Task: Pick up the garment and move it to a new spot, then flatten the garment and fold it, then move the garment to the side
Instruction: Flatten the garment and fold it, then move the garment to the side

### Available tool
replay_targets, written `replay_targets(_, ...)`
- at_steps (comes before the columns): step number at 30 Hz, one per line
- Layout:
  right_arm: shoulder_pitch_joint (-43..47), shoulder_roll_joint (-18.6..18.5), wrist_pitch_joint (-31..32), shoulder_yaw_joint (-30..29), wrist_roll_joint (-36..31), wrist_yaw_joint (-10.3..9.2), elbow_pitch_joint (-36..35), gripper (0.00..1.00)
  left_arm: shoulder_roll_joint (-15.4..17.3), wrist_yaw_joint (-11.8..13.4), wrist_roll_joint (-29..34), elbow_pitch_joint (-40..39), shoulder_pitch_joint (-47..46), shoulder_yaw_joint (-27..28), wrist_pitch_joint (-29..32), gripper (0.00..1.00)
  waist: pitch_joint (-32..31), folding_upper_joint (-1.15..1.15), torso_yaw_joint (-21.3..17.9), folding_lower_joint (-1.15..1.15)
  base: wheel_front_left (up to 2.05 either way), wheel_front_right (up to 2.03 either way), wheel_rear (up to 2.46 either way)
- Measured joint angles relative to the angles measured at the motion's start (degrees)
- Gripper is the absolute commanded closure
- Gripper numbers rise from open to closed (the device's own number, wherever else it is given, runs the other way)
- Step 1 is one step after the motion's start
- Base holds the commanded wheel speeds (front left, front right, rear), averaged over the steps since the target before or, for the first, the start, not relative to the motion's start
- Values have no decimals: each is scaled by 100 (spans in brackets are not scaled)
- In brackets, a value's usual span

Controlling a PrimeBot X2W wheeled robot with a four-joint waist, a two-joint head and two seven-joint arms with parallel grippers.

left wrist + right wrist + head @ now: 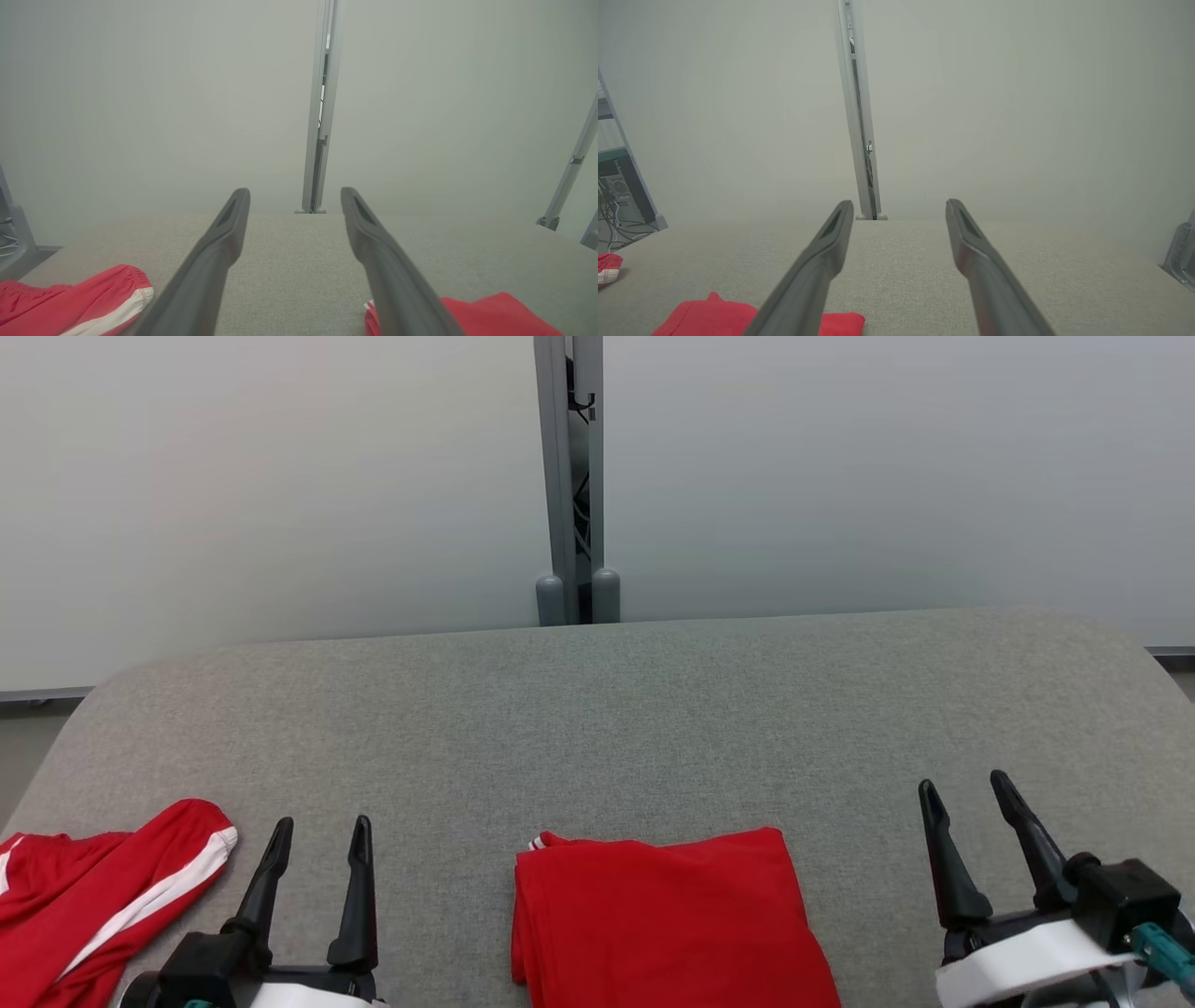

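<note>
A folded red garment (667, 915) lies on the bench (597, 709) between the left claw (322, 821) and right claw (963, 780). Both are released and empty. A striped garment (103, 896) lies at the far left.

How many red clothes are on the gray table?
2. A folded red garment lies at the near middle of the table. A rumpled red garment with white stripes lies at its near left corner. Both run past the picture's bottom edge, so more could be hidden.
</note>
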Motion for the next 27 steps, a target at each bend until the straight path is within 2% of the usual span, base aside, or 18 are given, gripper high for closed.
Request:
replay_targets(5, 242, 110, 0, 19, -35, 0, 124, 0, -1, 49, 235, -14, 195, -120, 0, 0, 22, 0, -53, 0, 0, 0, 0)
replay_targets(21, 219, 158, 0, 103, -30, 0, 264, 0, 1, 198, 231, -155, 224, -103, 0, 0, 78, 0, 153, 0, 0, 0, 0)
replay_targets(25, 177, 110, 0, 372, 73, 0, 538, 0, 0, 149, 236, -88, 220, -164, 0, 0, 127, 0, 229, 0, 0, 0, 0)
replay_targets(27, 55, 29, -1, 602, 400, 1, 1006, 0, 1, 141, 227, -65, 194, -194, 0, 0, 194, 0, 298, 0, 0, 0, 0)
